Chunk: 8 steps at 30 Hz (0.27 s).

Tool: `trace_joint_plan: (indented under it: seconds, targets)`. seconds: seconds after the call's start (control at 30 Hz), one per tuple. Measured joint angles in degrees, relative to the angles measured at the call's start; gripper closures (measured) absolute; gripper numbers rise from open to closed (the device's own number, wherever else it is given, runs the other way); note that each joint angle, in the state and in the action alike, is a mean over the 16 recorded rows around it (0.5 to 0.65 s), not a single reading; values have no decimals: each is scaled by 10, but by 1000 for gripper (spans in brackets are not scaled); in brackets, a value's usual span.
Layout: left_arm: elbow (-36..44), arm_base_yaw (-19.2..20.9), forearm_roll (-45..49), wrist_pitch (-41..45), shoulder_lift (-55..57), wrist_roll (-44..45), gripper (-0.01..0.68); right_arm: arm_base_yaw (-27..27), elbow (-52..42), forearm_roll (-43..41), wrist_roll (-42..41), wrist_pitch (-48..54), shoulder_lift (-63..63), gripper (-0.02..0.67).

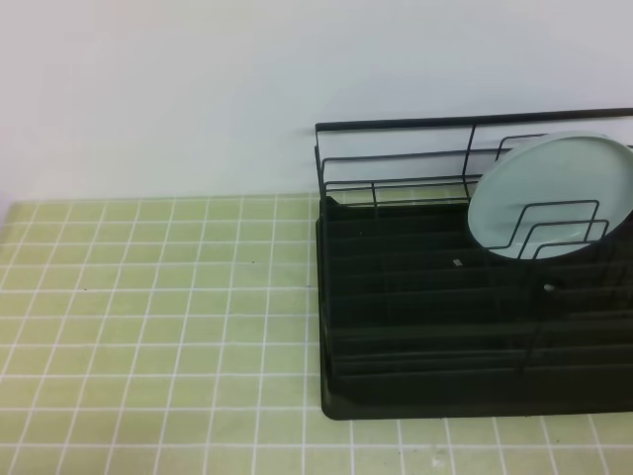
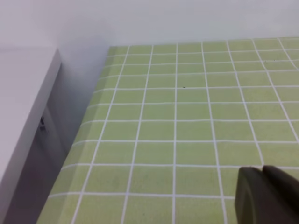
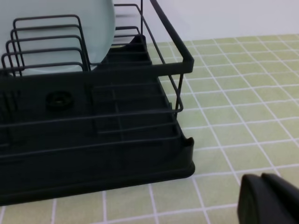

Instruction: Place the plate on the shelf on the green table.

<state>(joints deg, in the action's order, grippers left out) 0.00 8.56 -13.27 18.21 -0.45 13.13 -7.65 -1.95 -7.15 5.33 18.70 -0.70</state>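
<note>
Plate (image 1: 549,193) stands tilted among the wire dividers at two o'clock in the rack (image 1: 425,327), leaning back so it stays put; my left gripper (image 2: 268,196) and right gripper (image 3: 271,200) are pressed together, empty, over the surface (image 1: 148,327).

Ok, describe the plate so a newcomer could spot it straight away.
Start at the light green tiled table, then find the black ribbed dish rack with thin wire dividers on its right side. The round, glossy, pale blue-green plate stands on edge among the dividers at the rack's back right: the only pale thing in it.
</note>
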Motion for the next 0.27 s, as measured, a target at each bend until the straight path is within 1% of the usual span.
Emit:
trace_joint_plan:
  seconds: [0.27]
  targets:
    - [0, 0, 0, 0, 0, 0, 674, 0, 0, 0, 0, 0, 0, 648]
